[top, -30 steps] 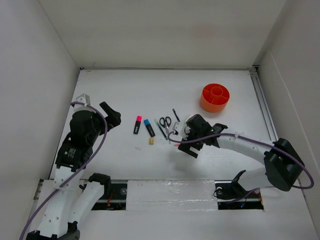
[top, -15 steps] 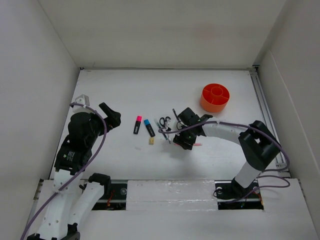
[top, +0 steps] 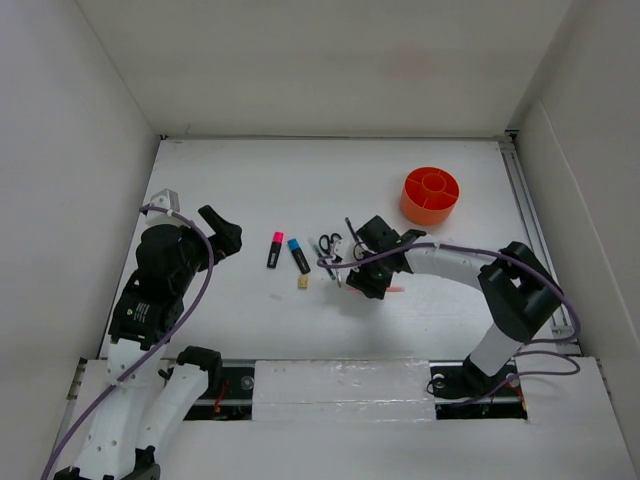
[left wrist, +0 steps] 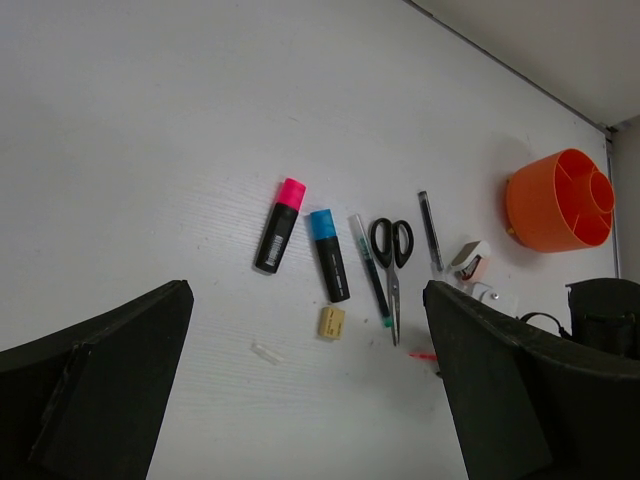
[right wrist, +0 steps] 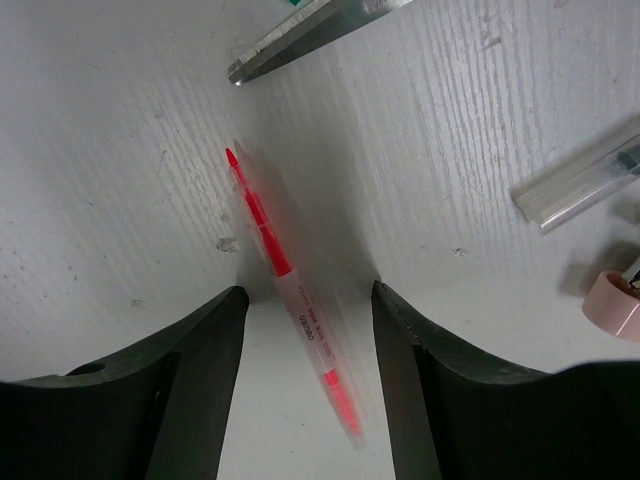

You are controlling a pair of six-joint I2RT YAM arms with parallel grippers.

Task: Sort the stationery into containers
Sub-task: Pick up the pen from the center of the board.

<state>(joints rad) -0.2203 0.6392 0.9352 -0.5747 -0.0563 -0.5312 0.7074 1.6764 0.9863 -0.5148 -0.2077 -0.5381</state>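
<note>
Right jaws stand apart, straddling a pink pen point(right wrist: 290, 295) lying slantwise on the tabletop point(right wrist: 450, 150), seemingly not yet touching it. Best closed squarely mid-barrel before lifting toward the orange organiser point(top: 420, 212), far right. Left jaws gape, empty.

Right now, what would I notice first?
The bright orange cup stands out at the far right of the table. In the middle lie a pink highlighter and a blue highlighter. The right gripper straddles a pink pen, jaws open.
</note>
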